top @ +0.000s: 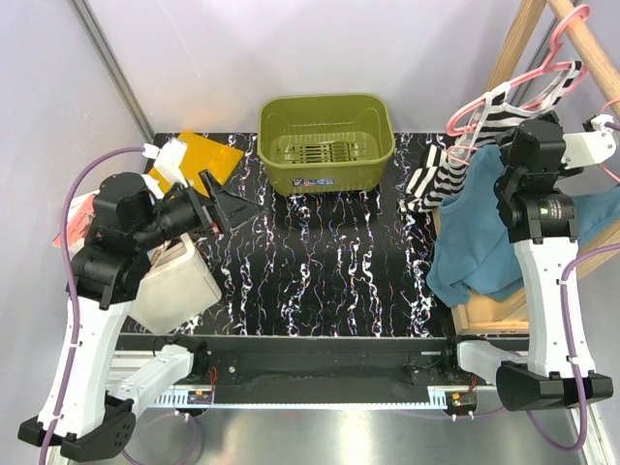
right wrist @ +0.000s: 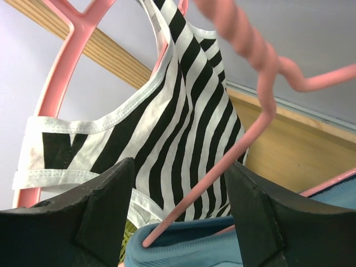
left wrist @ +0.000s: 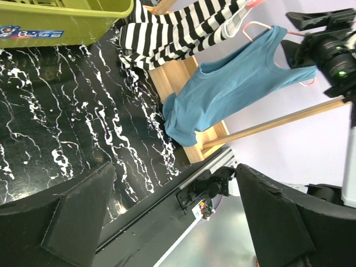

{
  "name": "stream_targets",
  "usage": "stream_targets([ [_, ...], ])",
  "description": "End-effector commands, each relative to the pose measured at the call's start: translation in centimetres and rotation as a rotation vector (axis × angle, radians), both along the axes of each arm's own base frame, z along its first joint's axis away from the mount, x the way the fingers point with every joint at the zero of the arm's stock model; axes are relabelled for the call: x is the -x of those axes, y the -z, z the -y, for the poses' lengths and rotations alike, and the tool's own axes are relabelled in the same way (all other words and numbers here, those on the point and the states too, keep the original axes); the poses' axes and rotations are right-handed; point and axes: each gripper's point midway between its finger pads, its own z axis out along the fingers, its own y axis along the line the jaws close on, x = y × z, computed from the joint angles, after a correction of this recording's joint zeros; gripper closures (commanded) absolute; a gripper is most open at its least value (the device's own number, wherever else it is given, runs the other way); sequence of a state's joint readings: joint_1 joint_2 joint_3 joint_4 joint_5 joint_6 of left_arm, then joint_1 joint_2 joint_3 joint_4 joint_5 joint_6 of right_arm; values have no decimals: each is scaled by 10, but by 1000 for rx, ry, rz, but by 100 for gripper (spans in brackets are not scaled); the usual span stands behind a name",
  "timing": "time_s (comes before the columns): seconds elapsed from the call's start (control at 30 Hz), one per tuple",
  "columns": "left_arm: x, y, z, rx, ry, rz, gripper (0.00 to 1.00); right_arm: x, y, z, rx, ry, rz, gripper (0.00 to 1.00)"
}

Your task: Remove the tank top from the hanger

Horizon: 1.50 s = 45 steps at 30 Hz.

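Blue cloth hangs over the right edge of the table (top: 320, 276). This is the blue tank top (top: 475, 232), on its pink hanger (right wrist: 261, 105) on the wooden rack (top: 494, 312), with its lower end sagging down to the rack's base. Just beside it, toward the far right corner, a black-and-white striped top (top: 436, 184) hangs from a second pink hanger (top: 484, 105).

The right arm is raised to the hangers. From its wrist camera, the right gripper (right wrist: 179, 178) stands with its fingers apart. The thin pink rod of the hanger slants down between them into the blue collar at the bottom of that view, and the striped top fills the space behind it. I cannot see either finger pressing on the rod or on the cloth.

The left arm leans over the left edge of the table, pointing across toward the rack. The left gripper (left wrist: 175, 183) is spread wide with nothing between its fingers.

A green plastic basket (top: 325, 102) sits at the middle of the far edge, and an orange sheet (top: 208, 153) lies at the far left corner. A cream-coloured bin stands at the near left corner, partly under the left arm.
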<state>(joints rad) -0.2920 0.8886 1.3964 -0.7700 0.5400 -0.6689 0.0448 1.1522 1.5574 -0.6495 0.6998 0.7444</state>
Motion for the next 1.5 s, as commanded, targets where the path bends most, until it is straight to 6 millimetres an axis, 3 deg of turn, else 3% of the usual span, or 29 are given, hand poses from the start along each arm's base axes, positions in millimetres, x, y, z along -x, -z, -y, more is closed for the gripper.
stream_targets([
  [0.0, 9, -10, 4, 35, 38, 22, 6, -5, -10, 5, 24, 27, 88, 30],
  [0.07, 11, -10, 5, 40, 45, 18, 6, -6, -16, 5, 40, 17, 122, 32],
  [0.13, 12, -11, 6, 43, 50, 16, 7, -7, -19, 4, 56, 7, 155, 40],
  [0.33, 11, -9, 10, 52, 75, -10, 7, -7, -23, 3, 92, -9, 200, 47],
  [0.53, 9, -8, 11, 51, 78, -14, 8, -1, -33, -1, 112, -45, 225, 67],
  [0.67, 8, -4, 8, 89, 24, -56, 11, 4, -46, -5, 127, -75, 249, 72],
  [0.7, 7, 9, 9, 97, 15, -90, 11, 5, -48, -6, 137, -83, 247, 74],
  [0.8, 13, 18, 9, 129, 2, -101, 13, 8, -56, -10, 141, -105, 261, 78],
  [0.97, 14, 15, 6, 120, -7, -67, 13, 20, -67, -17, 126, -150, 287, 81],
  [1.27, 10, 10, 25, 131, 48, -64, 12, 47, -67, -38, 74, -274, 280, 92],
  [1.47, 10, 0, 56, 116, 127, -32, 13, 57, -51, -64, 42, -428, 225, 92],
])
